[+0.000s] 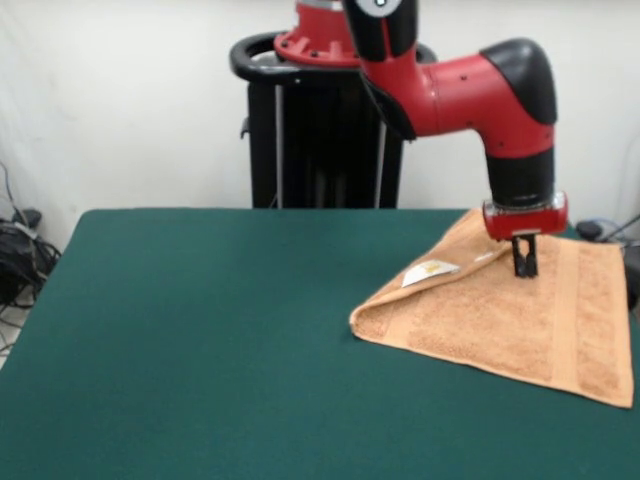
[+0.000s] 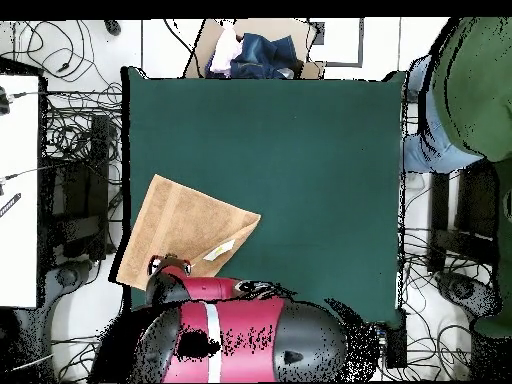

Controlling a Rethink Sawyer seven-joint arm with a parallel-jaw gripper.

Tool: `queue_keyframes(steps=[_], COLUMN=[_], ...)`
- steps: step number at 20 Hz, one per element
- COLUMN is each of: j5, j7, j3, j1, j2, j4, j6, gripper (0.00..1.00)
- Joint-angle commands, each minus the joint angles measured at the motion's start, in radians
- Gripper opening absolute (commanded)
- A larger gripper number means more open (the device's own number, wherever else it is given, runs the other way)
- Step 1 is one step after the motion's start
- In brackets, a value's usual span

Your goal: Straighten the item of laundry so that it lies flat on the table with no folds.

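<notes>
Front view: peach-orange towel [image 1: 510, 320] sits at the right side of the green counter [image 1: 200, 340], right-centre of frame, right edge about at the counter edge. One corner is folded over onto the rest, making a rounded fold at the left tip, lower-left of the towel. White label [image 1: 430, 271] shows on the folded flap, upper-left part of the towel. A woven band stripe runs down the right portion.

Red and black arm [image 1: 470, 90] comes in from top centre and bends down to the right. Pincer [image 1: 525, 262] points straight down, tips touching the towel near its upper middle, just right of the label. Tips look close together, but whether they clamp cloth, cannot tell.

Overhead view: towel [image 2: 185, 230] at the lower left of the counter [image 2: 300, 150], left corner overhanging the counter edge. Label [image 2: 222, 250] near the towel's lower right edge. Arm covers the towel's lower part, pincer hidden. Person [image 2: 470, 90] at the upper right edge, box with clothes [image 2: 255, 50] at top centre.
</notes>
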Motion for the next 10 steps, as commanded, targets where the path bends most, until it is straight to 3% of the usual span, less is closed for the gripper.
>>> queue_keyframes(steps=[1, 10], j5=[-0.023, -0.139], j7=[0.195, 0.140], j3=[-0.026, -0.026], j1=[-0.032, -0.144], j2=[0.089, 0.101], j4=[-0.040, -0.051], j6=[-0.049, -0.004], gripper=[0.00, 0.00])
